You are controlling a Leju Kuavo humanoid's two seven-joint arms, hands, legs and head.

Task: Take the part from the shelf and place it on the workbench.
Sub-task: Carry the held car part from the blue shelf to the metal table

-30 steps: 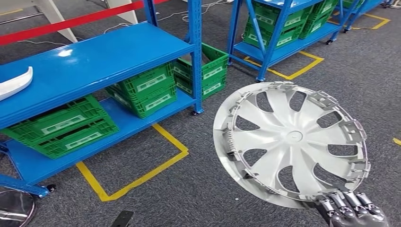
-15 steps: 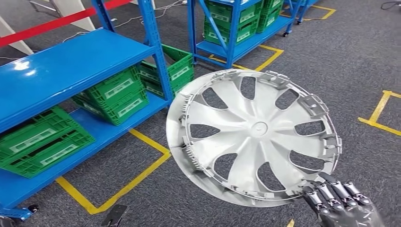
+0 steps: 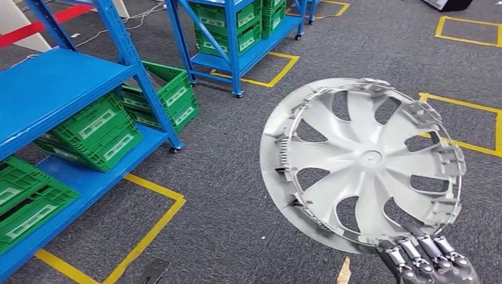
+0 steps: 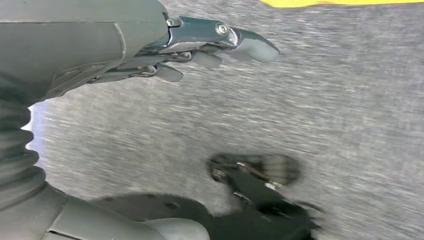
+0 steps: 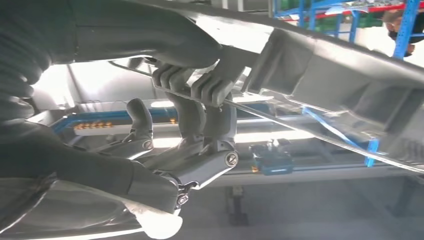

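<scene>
A large silver wheel cover (image 3: 364,163) with curved spokes stands tilted in the air at the right of the head view. My right hand (image 3: 423,260) grips its lower rim from below. In the right wrist view the fingers (image 5: 200,87) curl over the rim (image 5: 325,70) of the cover. My left hand (image 4: 200,47) hangs over grey carpet with its fingers stretched out and nothing in them.
Blue shelving (image 3: 53,89) with green crates (image 3: 97,130) stands at the left, and a second blue rack (image 3: 237,32) at the back. Yellow floor lines (image 3: 154,228) mark boxes on the grey carpet. A person (image 5: 400,25) stands far off.
The whole view has swung right: the shelves slid left but are still in frame. The wheel cover stays held in my right hand, low at the right.
</scene>
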